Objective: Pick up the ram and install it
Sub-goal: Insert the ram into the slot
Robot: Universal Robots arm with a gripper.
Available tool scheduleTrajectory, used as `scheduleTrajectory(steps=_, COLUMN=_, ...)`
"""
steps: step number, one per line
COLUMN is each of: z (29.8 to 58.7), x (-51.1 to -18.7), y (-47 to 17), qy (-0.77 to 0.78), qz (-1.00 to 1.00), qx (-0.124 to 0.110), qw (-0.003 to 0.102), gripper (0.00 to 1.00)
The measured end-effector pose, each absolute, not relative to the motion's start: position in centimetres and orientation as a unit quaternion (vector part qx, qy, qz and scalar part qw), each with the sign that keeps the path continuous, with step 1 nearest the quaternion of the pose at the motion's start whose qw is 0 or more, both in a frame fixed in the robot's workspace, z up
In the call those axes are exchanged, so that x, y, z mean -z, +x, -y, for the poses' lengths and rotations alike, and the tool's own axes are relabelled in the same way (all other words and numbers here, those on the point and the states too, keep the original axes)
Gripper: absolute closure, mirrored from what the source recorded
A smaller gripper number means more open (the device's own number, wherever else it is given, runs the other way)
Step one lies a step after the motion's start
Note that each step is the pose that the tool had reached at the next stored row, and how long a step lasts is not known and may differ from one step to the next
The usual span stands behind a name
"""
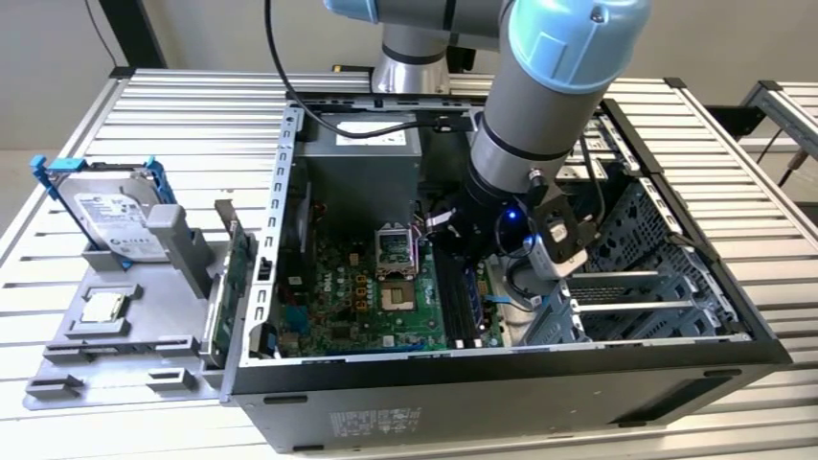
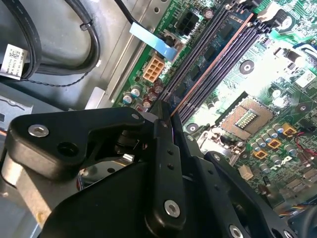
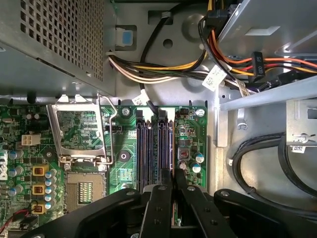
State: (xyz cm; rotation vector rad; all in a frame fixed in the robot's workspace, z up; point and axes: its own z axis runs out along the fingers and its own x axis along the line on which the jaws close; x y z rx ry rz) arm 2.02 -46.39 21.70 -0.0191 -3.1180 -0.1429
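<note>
Now we have the gripper [image 3: 172, 184] deep inside the open computer case [image 1: 511, 379], its fingers clenched on the ram [image 2: 210, 67], which we see edge-on as a thin strip running along the memory slots [image 3: 154, 146] on the motherboard [image 1: 383, 307]. The stick appears to sit in or right on one slot; we cannot tell whether it is fully seated. We judge this the insertion stage: to do it well, we would keep the stick parallel with the slot, level along its length, and press straight down so both ends go in together without skewing against the neighbouring slots.

Around us, the open processor socket [image 3: 81, 186] with its raised metal frame lies just beside the slots, and small capacitors [image 3: 49, 181] stand near it. A bundle of coloured cables [image 3: 163, 64] hangs above the slot ends, and a black cable [image 3: 257, 148] loops beside the board. Outside the case, on the exterior view's left, a hard drive [image 1: 115, 220] stands in a grey holder [image 1: 128, 335] on the slatted desk [image 1: 192, 105].
</note>
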Motion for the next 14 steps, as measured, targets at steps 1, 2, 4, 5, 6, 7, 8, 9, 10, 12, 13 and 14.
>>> scheduleTrajectory(steps=1, z=46.40, x=-21.70, y=2.01, qy=-0.006, qz=0.999, qx=0.046, qw=0.010, gripper=1.00)
scheduleTrajectory(steps=2, z=46.42, x=-21.70, y=1.99, qy=-0.007, qz=0.999, qx=0.046, qw=0.010, gripper=1.00)
scheduleTrajectory(steps=4, z=46.45, x=-21.70, y=1.98, qy=-0.007, qz=0.999, qx=0.046, qw=0.010, gripper=1.00)
scheduleTrajectory(steps=5, z=46.46, x=-21.70, y=1.98, qy=-0.008, qz=0.999, qx=0.046, qw=0.010, gripper=1.00)
scheduleTrajectory(steps=6, z=46.46, x=-21.69, y=1.98, qy=-0.008, qz=0.999, qx=0.046, qw=0.010, gripper=1.00)
scheduleTrajectory(steps=7, z=46.47, x=-21.68, y=1.98, qy=-0.008, qz=0.999, qx=0.046, qw=0.010, gripper=1.00)
scheduleTrajectory(steps=8, z=46.48, x=-21.65, y=1.97, qy=-0.008, qz=0.999, qx=0.046, qw=0.010, gripper=1.00)
scheduleTrajectory(steps=9, z=46.49, x=-21.63, y=1.97, qy=-0.008, qz=0.999, qx=0.046, qw=0.010, gripper=1.00)
scheduleTrajectory(steps=10, z=46.49, x=-21.62, y=1.97, qy=-0.008, qz=0.999, qx=0.046, qw=0.010, gripper=1.00)
scheduleTrajectory(steps=12, z=46.49, x=-21.55, y=1.97, qy=-0.008, qz=0.999, qx=0.046, qw=0.010, gripper=1.00)
scheduleTrajectory(steps=13, z=46.49, x=-21.53, y=1.97, qy=-0.008, qz=0.999, qx=0.046, qw=0.010, gripper=1.00)
scheduleTrajectory(steps=14, z=46.50, x=-21.51, y=1.97, qy=-0.008, qz=0.999, qx=0.046, qw=0.010, gripper=1.00)
